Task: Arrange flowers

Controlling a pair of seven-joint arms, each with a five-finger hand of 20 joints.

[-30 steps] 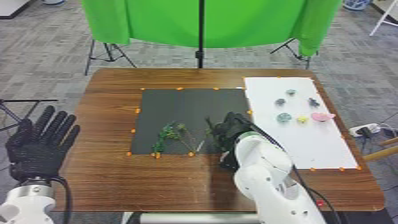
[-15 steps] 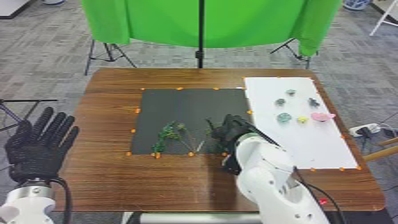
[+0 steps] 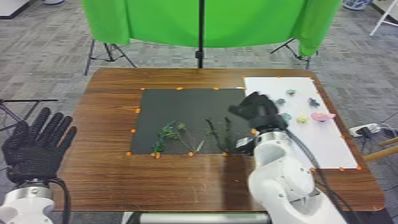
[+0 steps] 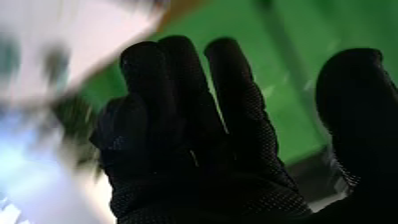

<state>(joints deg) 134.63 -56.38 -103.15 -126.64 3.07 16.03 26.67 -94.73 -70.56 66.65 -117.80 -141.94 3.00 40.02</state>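
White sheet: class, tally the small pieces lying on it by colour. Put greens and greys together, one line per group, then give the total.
Pink piece: 1
Yellow piece: 1
Green or grey pieces: 4
Total: 6
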